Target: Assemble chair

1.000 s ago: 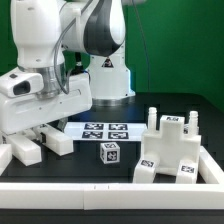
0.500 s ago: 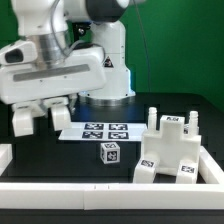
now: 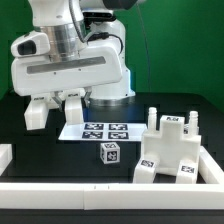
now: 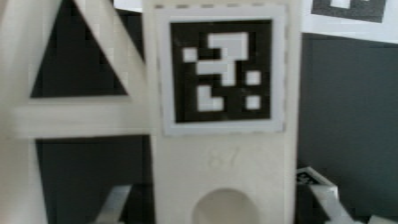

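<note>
End effector pinches a white tagged frame piece — the blocky white chair sits lower, toward the exterior view's right.

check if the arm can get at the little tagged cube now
Probably not for a grab: the claw holds a white chair part. The cube stands in the open, nothing over it.

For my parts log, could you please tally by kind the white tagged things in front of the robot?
Partly built chair: 1
Chair part held off the table: 1
Small tagged cube: 1
Marker board: 1
Total: 4
</note>
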`<state>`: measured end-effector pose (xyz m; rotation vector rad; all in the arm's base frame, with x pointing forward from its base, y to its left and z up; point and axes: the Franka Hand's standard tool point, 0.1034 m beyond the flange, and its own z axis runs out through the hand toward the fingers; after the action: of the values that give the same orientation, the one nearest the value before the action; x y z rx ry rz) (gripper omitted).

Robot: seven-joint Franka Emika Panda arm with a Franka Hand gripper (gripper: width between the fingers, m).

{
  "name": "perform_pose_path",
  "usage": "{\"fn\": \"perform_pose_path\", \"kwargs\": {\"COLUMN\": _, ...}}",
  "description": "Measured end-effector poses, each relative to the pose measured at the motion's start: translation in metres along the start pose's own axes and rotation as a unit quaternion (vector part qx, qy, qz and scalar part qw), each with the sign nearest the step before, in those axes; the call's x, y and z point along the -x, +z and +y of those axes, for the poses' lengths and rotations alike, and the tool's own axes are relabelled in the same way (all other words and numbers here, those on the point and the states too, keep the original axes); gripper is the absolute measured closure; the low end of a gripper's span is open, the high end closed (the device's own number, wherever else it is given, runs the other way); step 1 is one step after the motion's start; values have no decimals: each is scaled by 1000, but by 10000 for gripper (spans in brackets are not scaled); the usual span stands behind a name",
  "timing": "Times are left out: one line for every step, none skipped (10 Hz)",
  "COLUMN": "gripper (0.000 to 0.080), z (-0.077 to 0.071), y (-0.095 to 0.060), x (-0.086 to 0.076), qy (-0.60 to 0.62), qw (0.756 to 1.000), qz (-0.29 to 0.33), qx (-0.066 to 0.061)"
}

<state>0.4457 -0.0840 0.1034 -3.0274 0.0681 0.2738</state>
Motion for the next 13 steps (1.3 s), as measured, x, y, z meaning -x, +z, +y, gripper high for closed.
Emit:
{"fn": "perform_pose_path", "kwargs": {"gripper": 513, "z": -15, "y": -16, "x": -14, "qy": 51, "qw": 999, "qz": -2, "qx": 5}}
{"fn": "perform_pose_path", "kwargs": {"gripper": 513, "z": -38, "y": -27, "x": -29, "qy": 86, "qw": 996, "qz": 1, "qx": 9}}
{"fn": "perform_pose_path", "kwargs": {"gripper": 513, "z": -66, "y": -36, "x": -46, "qy": 132, "qw": 991, "qz": 7, "qx": 13}}
{"fn": "perform_pose_path", "kwargs": {"gripper": 513, "z": -85, "y": -44, "x": -61, "qy": 167, "qw": 986, "qz": 8, "qx": 14}}
{"fn": "perform_pose_path", "kwargs": {"gripper": 513, "z": -97, "y": -48, "x": -71, "qy": 177, "qw": 984, "qz": 17, "qx": 15}}
{"fn": "perform_pose_path", "kwargs": {"gripper": 513, "z": -91, "y": -44, "x": -67, "qy": 156, "qw": 988, "qz": 13, "qx": 15}}
{"fn": "perform_pose_path", "kwargs": {"gripper": 513, "z": -90, "y": -42, "x": -66, "qy": 159, "qw": 987, "qz": 12, "qx": 15}}
{"fn": "perform_pose_path", "kwargs": {"gripper": 513, "z": -91, "y": -42, "x": -65, "qy": 158, "qw": 987, "qz": 11, "qx": 15}}
{"fn": "perform_pose_path", "kwargs": {"gripper": 513, "z": -93, "y": -42, "x": -66, "qy": 157, "qw": 987, "qz": 12, "qx": 16}}
{"fn": "perform_pose_path", "kwargs": {"gripper": 513, "z": -110, "y": -48, "x": -72, "qy": 167, "qw": 986, "qz": 17, "qx": 19}}
{"fn": "perform_pose_path", "kwargs": {"gripper": 513, "z": -139, "y": -53, "x": -83, "qy": 172, "qw": 985, "qz": 26, "qx": 18}}
{"fn": "perform_pose_path", "kwargs": {"gripper": 513, "z": -164, "y": -53, "x": -91, "qy": 173, "qw": 984, "qz": 31, "qx": 18}}
{"fn": "perform_pose_path", "kwargs": {"gripper": 513, "z": -183, "y": -51, "x": -96, "qy": 174, "qw": 984, "qz": 34, "qx": 21}}
